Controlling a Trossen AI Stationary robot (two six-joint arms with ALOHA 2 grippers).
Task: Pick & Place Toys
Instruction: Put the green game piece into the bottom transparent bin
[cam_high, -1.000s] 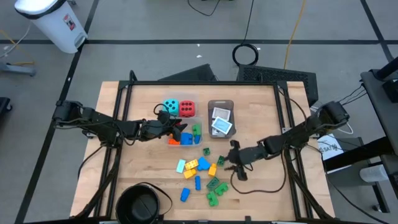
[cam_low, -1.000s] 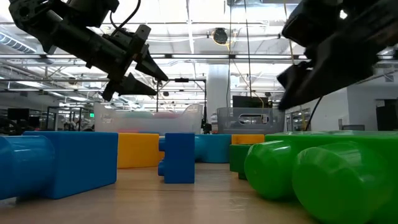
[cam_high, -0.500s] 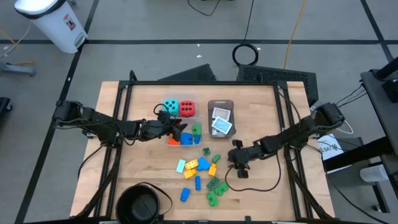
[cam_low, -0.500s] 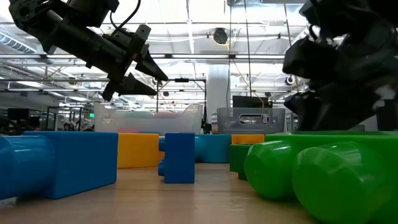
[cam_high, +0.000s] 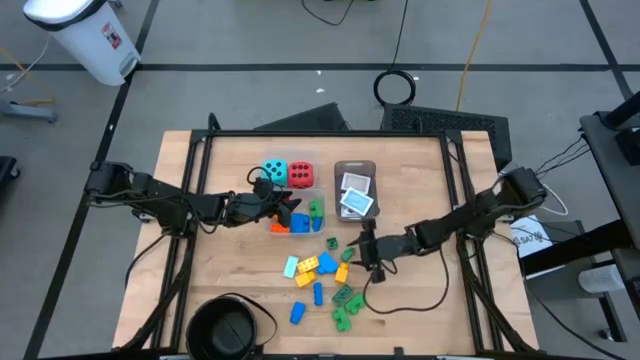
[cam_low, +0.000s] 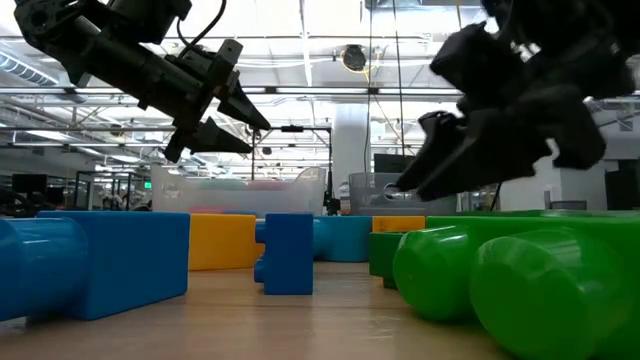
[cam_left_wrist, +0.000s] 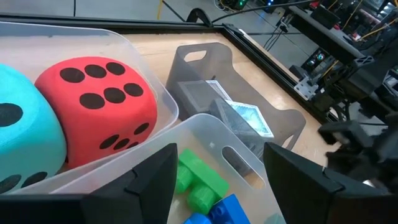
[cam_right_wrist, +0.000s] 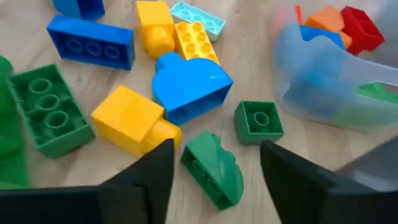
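Note:
The red die (cam_high: 300, 174) and the teal die (cam_high: 274, 171) sit in a clear tub at the far middle. My left gripper (cam_high: 290, 208) hovers open and empty over a second clear tub (cam_left_wrist: 205, 134) that holds green and blue bricks (cam_left_wrist: 199, 180). White blue-printed cards (cam_high: 356, 200) lie in the grey tray (cam_high: 355, 168). Loose bricks (cam_high: 320, 275) lie on the table's near middle. My right gripper (cam_high: 358, 250) is open above the right edge of the pile. In the right wrist view its fingers stand on either side of a rounded green brick (cam_right_wrist: 214, 168).
A round black bowl (cam_high: 228, 328) sits at the near left edge. A blue brick (cam_right_wrist: 189, 84), a yellow brick (cam_right_wrist: 130, 121) and a small green square brick (cam_right_wrist: 259, 119) lie close to my right gripper. Bare wood (cam_high: 420, 180) lies to the right of the tray.
My right gripper has moved toward the table's left edge and a little toward the far edge, turning to face the brick pile. My left gripper has kept still.

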